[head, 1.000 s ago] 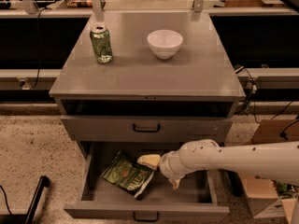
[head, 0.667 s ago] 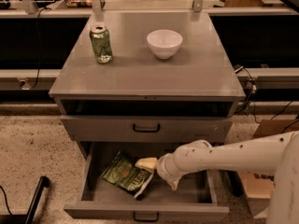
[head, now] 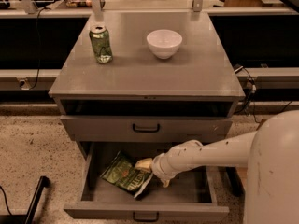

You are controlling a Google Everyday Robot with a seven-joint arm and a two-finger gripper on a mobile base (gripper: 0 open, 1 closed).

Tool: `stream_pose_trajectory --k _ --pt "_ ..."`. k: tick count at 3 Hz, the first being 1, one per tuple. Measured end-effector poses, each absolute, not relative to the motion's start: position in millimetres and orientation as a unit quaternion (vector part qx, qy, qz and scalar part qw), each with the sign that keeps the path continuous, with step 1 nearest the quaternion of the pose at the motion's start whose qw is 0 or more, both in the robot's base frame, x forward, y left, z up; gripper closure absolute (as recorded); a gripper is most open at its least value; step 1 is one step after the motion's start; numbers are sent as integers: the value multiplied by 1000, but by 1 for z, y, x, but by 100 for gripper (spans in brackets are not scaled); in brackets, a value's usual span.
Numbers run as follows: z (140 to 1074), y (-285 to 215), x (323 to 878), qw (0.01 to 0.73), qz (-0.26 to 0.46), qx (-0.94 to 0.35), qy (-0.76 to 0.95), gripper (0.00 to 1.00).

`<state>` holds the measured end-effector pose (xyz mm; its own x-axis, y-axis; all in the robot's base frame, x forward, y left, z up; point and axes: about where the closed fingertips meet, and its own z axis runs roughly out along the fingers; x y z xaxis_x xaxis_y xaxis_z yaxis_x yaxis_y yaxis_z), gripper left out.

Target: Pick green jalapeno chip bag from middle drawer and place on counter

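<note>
The green jalapeno chip bag [head: 122, 173] lies crinkled and flat in the left half of the middle drawer [head: 93, 210], which is pulled out at the bottom of the cabinet. My gripper [head: 153, 174] reaches into the drawer from the right, at the bag's right edge. Its pale fingers are spread: one fingertip [head: 143, 164] sits by the bag's upper right corner, the other lower down to the right. The bag is not lifted. The counter [head: 149, 73] is the grey cabinet top above.
A green drinks can [head: 101, 44] and a white bowl [head: 164, 43] stand on the counter's back half. The shallower drawer [head: 145, 127] above is shut. My white arm [head: 219, 150] crosses the drawer's right side. A black bar [head: 35, 200] lies on the floor at left.
My gripper has moved left inside the drawer, closer to the bag's right edge. The bag, can and bowl have not moved.
</note>
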<state>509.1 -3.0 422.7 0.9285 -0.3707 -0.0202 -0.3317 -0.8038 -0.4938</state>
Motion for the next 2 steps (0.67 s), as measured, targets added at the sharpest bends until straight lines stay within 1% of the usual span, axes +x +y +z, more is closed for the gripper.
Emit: stream_pose_trajectory --k 2 --pt "406 2 521 283 -31 -937 201 34"
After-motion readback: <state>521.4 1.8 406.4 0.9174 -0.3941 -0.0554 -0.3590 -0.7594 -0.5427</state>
